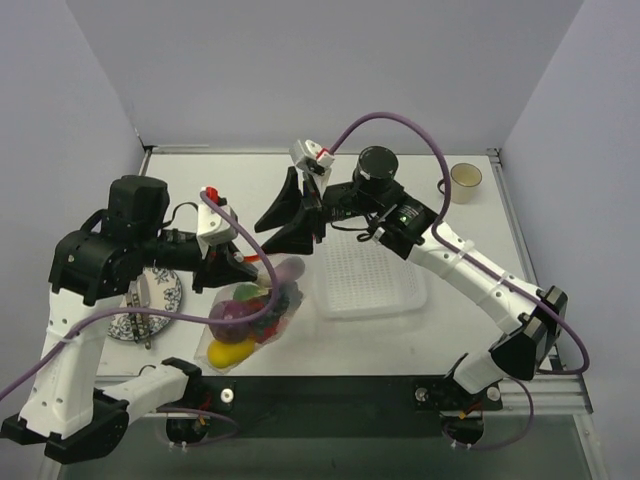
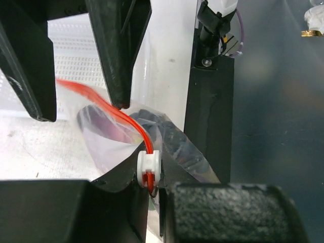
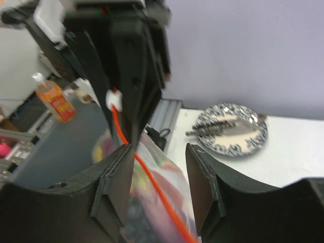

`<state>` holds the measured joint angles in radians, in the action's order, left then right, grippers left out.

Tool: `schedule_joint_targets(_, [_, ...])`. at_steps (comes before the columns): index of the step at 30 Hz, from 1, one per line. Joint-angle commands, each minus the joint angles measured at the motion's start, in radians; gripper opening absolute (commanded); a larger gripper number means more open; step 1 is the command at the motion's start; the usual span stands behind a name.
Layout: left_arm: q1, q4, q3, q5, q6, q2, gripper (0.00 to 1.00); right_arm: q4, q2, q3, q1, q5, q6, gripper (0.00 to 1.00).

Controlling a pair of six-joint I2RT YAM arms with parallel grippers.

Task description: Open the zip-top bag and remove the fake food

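Observation:
The zip-top bag (image 1: 268, 325) hangs in the air over the table, clear and crinkled, with fake food inside: a purple eggplant (image 1: 234, 312) and a yellow piece (image 1: 230, 352). My left gripper (image 1: 232, 262) is shut on the bag's mouth corner. In the left wrist view its jaws (image 2: 159, 188) pinch the plastic right beside the white slider (image 2: 149, 167). My right gripper (image 1: 265, 238) is open at the other end of the mouth. In the right wrist view (image 3: 159, 187) the orange-red zip strip (image 3: 152, 190) runs between its parted fingers, close to the left one.
A white mesh basket (image 1: 370, 275) lies just right of the bag. A blue-patterned plate (image 1: 150, 302) with cutlery sits under the left arm. A small cup (image 1: 466, 180) stands at the back right. An orange-labelled bottle (image 3: 53, 98) shows off the table.

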<state>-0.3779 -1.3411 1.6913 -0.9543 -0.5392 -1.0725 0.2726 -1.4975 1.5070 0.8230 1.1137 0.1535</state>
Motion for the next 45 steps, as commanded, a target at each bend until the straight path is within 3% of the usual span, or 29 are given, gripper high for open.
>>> schedule_joint_targets(1, [-0.001, -0.073, 0.016, -0.072, -0.067, -0.02, 0.0, 0.405, -0.023, 0.009, -0.007, 0.146, 0.277, 0.48])
schedule_joint_targets(8, [-0.001, 0.011, -0.016, -0.006, -0.01, -0.004, 0.0, 0.297, -0.033, 0.042, 0.011, 0.127, 0.216, 0.49])
schedule_joint_targets(11, [-0.001, 0.048, -0.031, 0.029, 0.019, 0.009, 0.0, 0.055, -0.029, 0.087, 0.037, 0.053, 0.013, 0.48])
schedule_joint_targets(12, [-0.001, 0.069, -0.038, 0.04, 0.028, 0.013, 0.0, -0.09, -0.024, 0.099, 0.053, 0.017, -0.129, 0.47])
schedule_joint_targets(14, [-0.001, 0.088, -0.057, 0.064, 0.045, 0.028, 0.0, -0.159, -0.012, 0.098, 0.09, -0.096, -0.21, 0.46])
schedule_joint_targets(17, [-0.001, 0.114, -0.061, 0.083, 0.061, 0.039, 0.0, -0.155, 0.002, 0.072, 0.113, -0.205, -0.258, 0.43])
schedule_joint_targets(27, [-0.001, 0.14, -0.113, 0.094, 0.068, 0.052, 0.0, -0.033, 0.022, 0.029, 0.123, -0.244, -0.209, 0.39])
schedule_joint_targets(36, [-0.001, 0.142, -0.119, 0.089, 0.067, 0.055, 0.0, 0.098, 0.028, 0.024, 0.078, -0.032, -0.014, 0.44])
schedule_joint_targets(38, [-0.001, 0.145, -0.117, 0.088, 0.07, 0.055, 0.0, 0.184, 0.02, 0.007, 0.064, -0.02, 0.044, 0.45])
schedule_joint_targets(45, [-0.001, 0.149, -0.117, 0.088, 0.073, 0.054, 0.0, 0.182, 0.005, 0.006, 0.064, -0.035, 0.06, 0.41])
